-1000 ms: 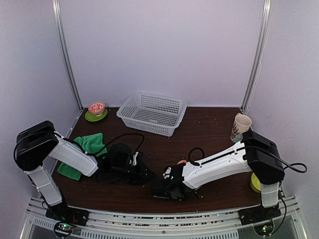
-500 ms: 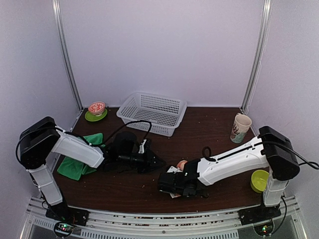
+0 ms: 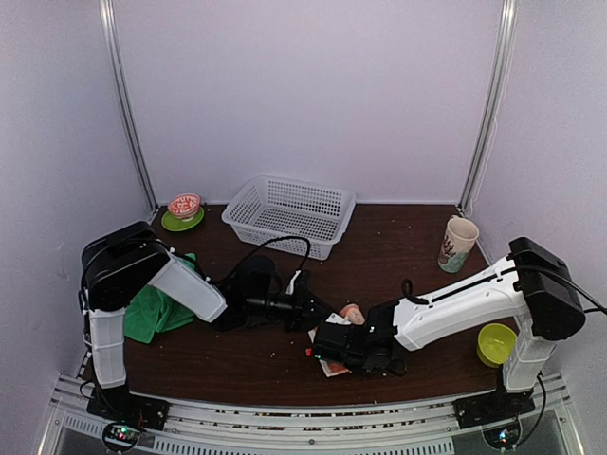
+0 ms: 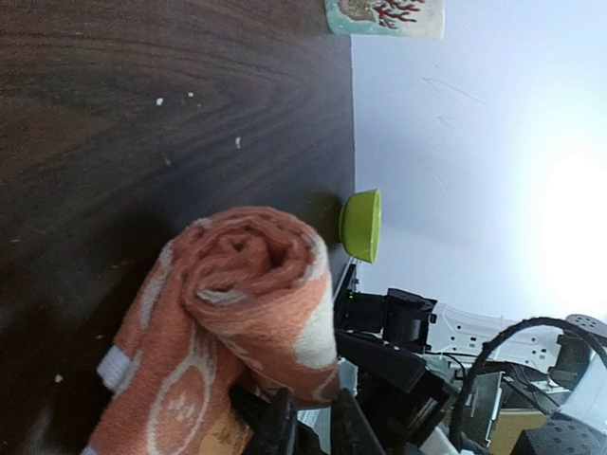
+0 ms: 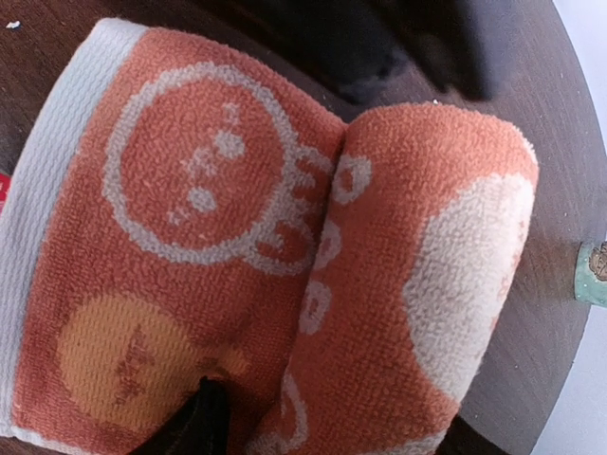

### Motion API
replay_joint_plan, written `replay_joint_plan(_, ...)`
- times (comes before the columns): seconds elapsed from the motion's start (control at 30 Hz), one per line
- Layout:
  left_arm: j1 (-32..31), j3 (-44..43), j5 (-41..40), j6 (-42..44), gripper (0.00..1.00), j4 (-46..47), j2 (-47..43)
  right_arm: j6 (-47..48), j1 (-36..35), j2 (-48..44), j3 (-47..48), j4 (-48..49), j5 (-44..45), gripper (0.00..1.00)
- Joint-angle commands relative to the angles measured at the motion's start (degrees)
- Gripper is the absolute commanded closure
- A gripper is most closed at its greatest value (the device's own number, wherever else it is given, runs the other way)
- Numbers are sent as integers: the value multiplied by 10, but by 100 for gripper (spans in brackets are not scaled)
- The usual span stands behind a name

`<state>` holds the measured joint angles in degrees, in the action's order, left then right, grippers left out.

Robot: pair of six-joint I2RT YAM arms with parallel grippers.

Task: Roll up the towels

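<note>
Two towels, top view: the orange towel (image 3: 352,313) lies near the middle of the tabletop (image 3: 398,237), partly rolled. The green towel (image 3: 152,311) sits bunched at the left, not yet rolled.
End effectors, top view: the left end effector (image 3: 316,310) comes in from the left and the right end effector (image 3: 327,343) from the near right. They meet at the orange towel, probably so one can steady the coil while the other handles the loose part.
Other things, top view: a basket (image 3: 289,216) at the far middle, a cup (image 3: 459,242) at the far right and a green bowl (image 3: 495,343) at the near right, all well apart from the work.
Orange towel, left wrist view: seen end-on, a snug spiral with a flat tail lying on the wood.
Left end effector, left wrist view: its fingers (image 4: 275,425) are pressed nearly together at the end of the roll. I cannot tell whether cloth is nipped between them. That spot would suit keeping the coil from springing open.
Orange towel, right wrist view: the roll is on the right, touching the unrolled part on the left, which ends in a white hem.
Right end effector, right wrist view: one dark finger (image 5: 204,422) shows on the flat part, just beside the roll, perhaps to pin it. The other shows just right of the roll, so the fingers are spread with the roll between them.
Progress: the orange towel looks about half rolled, and the green one is still to do.
</note>
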<state>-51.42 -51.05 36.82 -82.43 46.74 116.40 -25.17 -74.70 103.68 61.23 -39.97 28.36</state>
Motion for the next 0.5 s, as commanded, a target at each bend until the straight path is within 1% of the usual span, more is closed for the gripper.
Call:
replay_joint_plan(0.0, 6, -19, 36, -24, 85, 98, -2, 16, 1, -4, -5, 31, -15, 36)
replay_joint_plan(0.17, 9, -37, 59, -30, 85, 110, 13, 22, -2, -5, -7, 35, -11, 37)
replay_joint_plan(0.23, 11, -51, 79, -46, 85, 125, 30, 24, -4, -6, -8, 36, -7, 37)
replay_joint_plan(0.37, 14, -78, 117, -100, 85, 188, 74, 34, -9, -4, -8, 39, -3, 37)
replay_joint_plan(0.47, 18, -98, 139, -112, 85, 193, 103, 43, -12, -4, -9, 41, -2, 38)
